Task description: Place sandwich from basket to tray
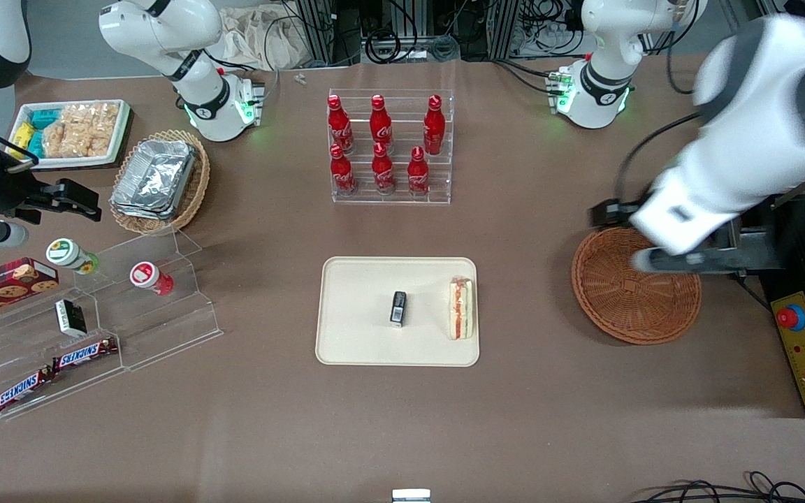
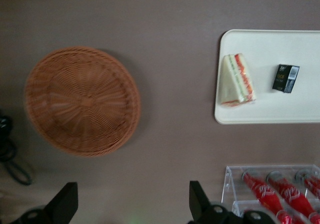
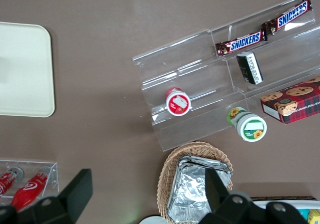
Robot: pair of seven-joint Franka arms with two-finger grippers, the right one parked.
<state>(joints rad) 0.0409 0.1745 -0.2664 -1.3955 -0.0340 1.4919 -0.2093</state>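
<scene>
Sandwich [image 1: 461,308] lying on the tray [image 1: 353,335] at its edge toward the working arm, beside a small black packet [image 1: 398,308], basket [image 1: 626,300] sitting on the bench [image 1: 528,419], end effector [image 2: 132,204] hovering above the basket, fingers spread wide, gripping nothing

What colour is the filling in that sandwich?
Orange-red with pale layers, on the sandwich lying on the tray; the left wrist view shows it best.

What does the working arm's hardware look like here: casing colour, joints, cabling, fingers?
The left arm has a glossy white casing with dark grey joint sections. A black cable loops along it toward the wrist. Its white base carries a small black logo and glows green at the side. The hand, above the table beside the basket, has two black fingers.
</scene>
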